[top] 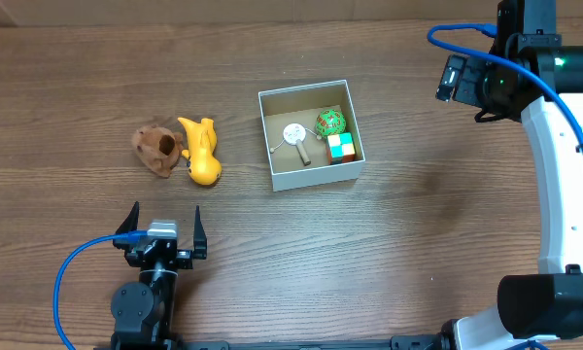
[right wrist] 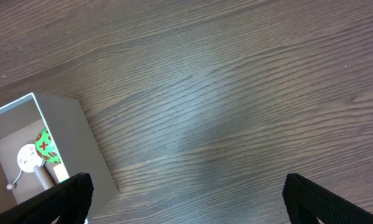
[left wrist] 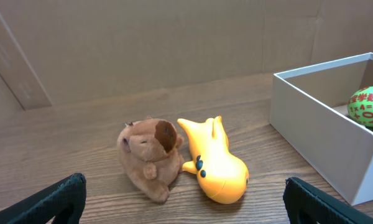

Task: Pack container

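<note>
The container [top: 311,176], a square shallow white-walled box with a brown inside, sits mid-table. In it lie a green patterned ball [top: 330,122], a colourful cube [top: 341,148] and a white rattle-like toy [top: 295,136]. Left of it on the table lie a brown plush animal [top: 157,151] and a yellow toy [top: 202,152], touching each other. My left gripper [top: 162,228] is open and empty, in front of these two toys [left wrist: 150,155] [left wrist: 216,163]. My right gripper [right wrist: 185,199] is open and empty, high at the far right, right of the container [right wrist: 74,134].
The wooden table's front edge lies just behind my left arm. The right arm's white links [top: 568,165] stand along the right side. A blue cable [top: 78,267] loops left of the left arm.
</note>
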